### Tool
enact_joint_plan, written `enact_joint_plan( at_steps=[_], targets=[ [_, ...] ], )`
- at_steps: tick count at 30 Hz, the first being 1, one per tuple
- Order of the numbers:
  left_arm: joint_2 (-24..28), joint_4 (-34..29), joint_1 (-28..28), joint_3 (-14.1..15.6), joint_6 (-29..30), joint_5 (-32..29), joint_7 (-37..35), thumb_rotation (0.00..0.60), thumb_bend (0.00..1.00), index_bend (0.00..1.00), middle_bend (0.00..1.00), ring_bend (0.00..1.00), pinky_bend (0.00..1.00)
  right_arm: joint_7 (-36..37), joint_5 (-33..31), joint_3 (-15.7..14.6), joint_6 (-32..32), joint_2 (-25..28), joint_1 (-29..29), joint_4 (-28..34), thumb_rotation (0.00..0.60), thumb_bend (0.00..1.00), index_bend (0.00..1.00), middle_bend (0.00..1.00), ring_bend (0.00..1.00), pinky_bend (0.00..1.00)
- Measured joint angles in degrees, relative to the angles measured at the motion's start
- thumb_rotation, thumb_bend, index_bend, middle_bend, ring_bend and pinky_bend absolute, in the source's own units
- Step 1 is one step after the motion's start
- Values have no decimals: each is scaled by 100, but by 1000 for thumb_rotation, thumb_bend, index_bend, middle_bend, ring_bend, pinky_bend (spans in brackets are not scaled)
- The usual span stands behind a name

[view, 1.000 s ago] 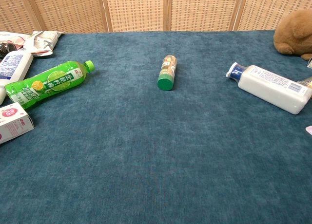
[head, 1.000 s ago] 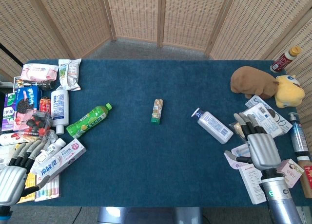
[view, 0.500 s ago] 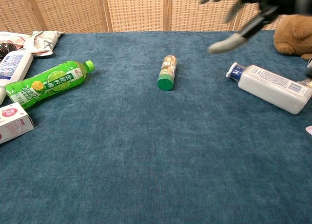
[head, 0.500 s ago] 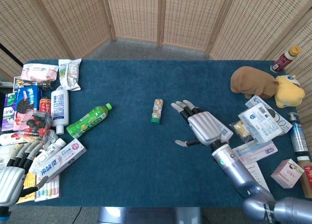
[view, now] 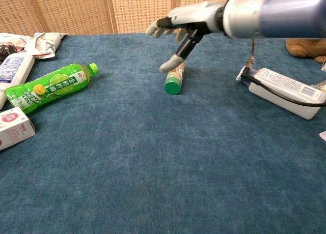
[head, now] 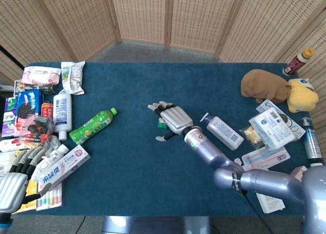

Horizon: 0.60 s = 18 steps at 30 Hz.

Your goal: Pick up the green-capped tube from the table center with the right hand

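Your right hand (view: 191,18) hovers over the green-capped tube (view: 174,78), fingers apart; grasp and lift not yet done.

Legible text — sparse. Toothpaste box (head: 62,168), just below the green drink bottle (head: 93,125): large Chinese characters, 冷酸灵. Bottle label and other packaging — print too small to read.

Robot hand (view: 186,21) spread above green-capped tube (view: 174,76); green bottle (view: 48,86) left
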State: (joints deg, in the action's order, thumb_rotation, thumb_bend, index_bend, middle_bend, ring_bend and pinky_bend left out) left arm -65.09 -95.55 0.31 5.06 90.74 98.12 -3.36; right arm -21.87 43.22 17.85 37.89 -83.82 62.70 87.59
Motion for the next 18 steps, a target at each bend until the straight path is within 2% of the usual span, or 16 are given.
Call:
enact_joint_plan(
  at_steps=[6, 11, 18],
  targets=[
    [8, 42, 31, -4, 29, -53, -61, 600, 304, 0, 0, 0, 0, -271, -937, -228, -351, -411, 716, -687, 473, 229, 0, 74, 0, 149],
    [20, 58, 66, 7, 76, -54, -73, 600, 305, 0, 0, 0, 0, -546, -1703, -646, -540, -724, 1241, -1260, 469, 231, 0, 79, 0, 148],
    [77, 20, 131, 31, 167, -34, -84, 600, 305, 0, 0, 0, 0, -787, -1929, -1119, -620, -1050, 1551, -1895, 473, 230, 0, 101, 0, 149]
  ],
)
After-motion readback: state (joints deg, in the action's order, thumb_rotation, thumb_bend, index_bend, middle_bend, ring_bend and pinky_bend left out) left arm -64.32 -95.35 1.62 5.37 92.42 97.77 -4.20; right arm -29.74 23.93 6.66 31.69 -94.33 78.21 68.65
